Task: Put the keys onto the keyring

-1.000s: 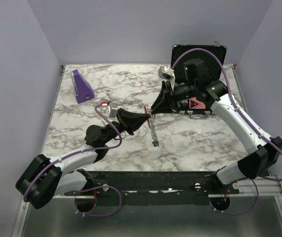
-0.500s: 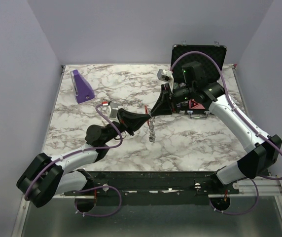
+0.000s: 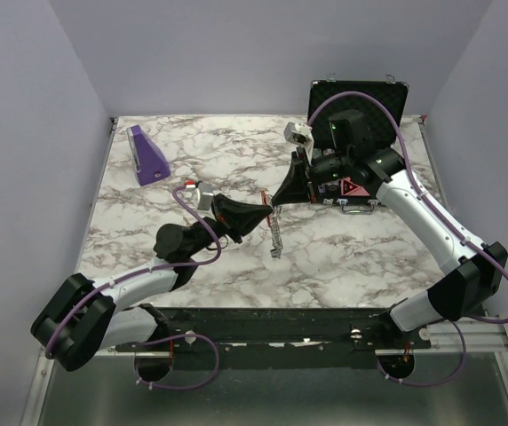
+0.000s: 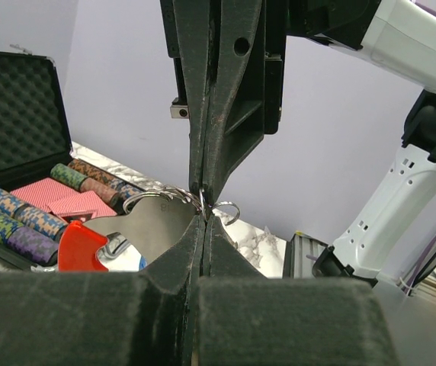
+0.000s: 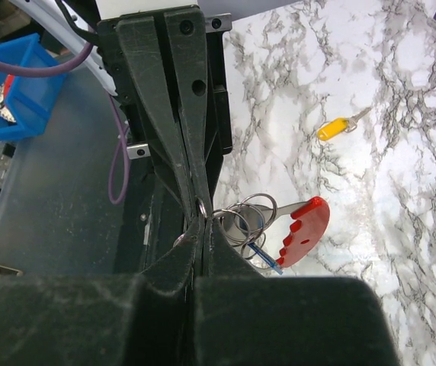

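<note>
The two hands are meeting tip to tip in the middle of the top view, high above the counter (image 3: pixel 192 160). The left hand (image 3: pixel 264 213) is reaching in from the lower left, with its arm lying low and long. It is squeezing shut on the keyring (image 4: pixel 153 225) — the silver piece with the red tag. The right hand (image 3: pixel 277 202) is pointing in from the upper right, with its arm arching high. Its fingers are pressed shut too, and it looks to be pinching one thin wire loop of the same bunch.

A blue key (image 5: pixel 262 253) is already hanging among the loops. The yellow key (image 5: pixel 338 128) is lying alone on the counter, in the upper right of the right wrist view, well apart from both hands.

I think they are steadying the ring and getting a loop ready. The next move is calling for a tiny, careful pull — too hard and the wire is slipping free. Then one hand is needing to let go and fetch the yellow key.
</note>
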`<move>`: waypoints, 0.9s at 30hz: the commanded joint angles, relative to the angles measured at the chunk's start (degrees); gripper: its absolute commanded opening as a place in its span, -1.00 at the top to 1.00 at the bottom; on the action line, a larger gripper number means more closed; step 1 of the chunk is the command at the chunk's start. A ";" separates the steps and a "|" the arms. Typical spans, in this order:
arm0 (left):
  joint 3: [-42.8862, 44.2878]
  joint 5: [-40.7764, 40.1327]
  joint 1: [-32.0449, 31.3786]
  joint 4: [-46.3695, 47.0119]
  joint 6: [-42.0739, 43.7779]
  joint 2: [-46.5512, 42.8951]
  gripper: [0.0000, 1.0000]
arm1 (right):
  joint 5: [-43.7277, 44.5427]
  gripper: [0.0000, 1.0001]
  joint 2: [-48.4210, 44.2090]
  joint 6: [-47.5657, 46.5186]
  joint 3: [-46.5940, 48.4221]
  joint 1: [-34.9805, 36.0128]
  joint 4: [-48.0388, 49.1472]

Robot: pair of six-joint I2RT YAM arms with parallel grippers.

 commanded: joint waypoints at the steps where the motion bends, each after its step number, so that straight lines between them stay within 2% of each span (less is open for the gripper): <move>1: 2.13 0.46 0.23 2.82 -0.54 0.28 1.00 | -1.27 0.99 0.66 -0.06 0.24 0.26 -0.20; 4: 1.95 -0.07 0.40 1.85 -0.54 -0.16 1.00 | -1.01 0.99 0.84 -1.55 1.21 0.26 -1.87; 6: 1.43 -0.16 0.58 1.24 -0.45 -0.69 0.85 | -1.01 0.99 0.84 -2.95 2.26 0.26 -3.36; 7: 1.25 -0.34 0.58 0.97 -0.54 -1.12 0.68 | -1.10 0.99 0.92 -3.66 2.96 0.26 -4.06; 8: 0.81 -0.51 0.75 0.45 -0.54 -1.74 0.41 | -1.19 0.99 1.10 -4.53 3.49 0.17 -4.94; 10: 0.02 -0.78 1.10 -1.22 -0.36 -3.23 0.05 | -0.84 0.99 1.28 -5.94 4.72 0.26 -6.26; 14: -1.12 0.36 3.38 -9.03 1.48 -8.93 -0.43 | 2.06 0.99 1.54 -11.82 7.27 0.26 -11.43; 19: 1.15 6.41 10.06 -27.46 1.05 -16.59 -0.92 | 9.61 0.99 3.73 -28.15 14.99 0.43 -26.97; 21: 4.31 8.79 12.35 -36.24 2.44 -17.65 -0.97 | 13.56 0.99 5.57 -34.57 19.21 0.87 -33.56; 24: 7.57 14.41 13.93 -40.94 5.08 -17.30 -0.97 | 20.84 0.99 9.00 -42.75 26.06 2.18 -43.51; 27: 10.91 20.65 14.20 -42.09 9.03 -15.63 -0.93 | 31.48 0.99 9.81 -42.16 28.72 5.69 -45.20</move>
